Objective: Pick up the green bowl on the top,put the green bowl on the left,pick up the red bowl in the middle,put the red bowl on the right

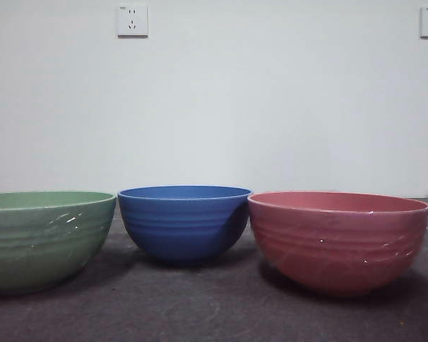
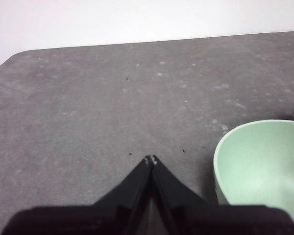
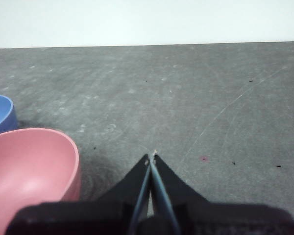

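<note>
1. I am holding my left end effector (image 2: 151,159) pinched closed and empty over the grey desk (image 2: 112,107), beside the glossy sage-green ridged bowl (image 2: 262,169).
2. My right end effector (image 3: 152,157) is likewise closed and empty, beside the glossy pinkish-red ridged bowl (image 3: 32,171).
3. Only the front view is showing all three standing apart, the round blue ridged bowl (image 1: 184,221) between them.

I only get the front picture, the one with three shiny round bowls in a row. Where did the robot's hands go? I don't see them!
Observer: The left gripper hangs above bare table beside the glossy sage-green ridged bowl, jaws shut, holding nothing.
Operator: And the other hand?
Observer: The right gripper is beside the glossy pinkish-red ridged bowl, shut and empty too.
Operator: Anything inside the bowls?
Observer: What the wrist views show of those two bowls' insides is empty.
</note>
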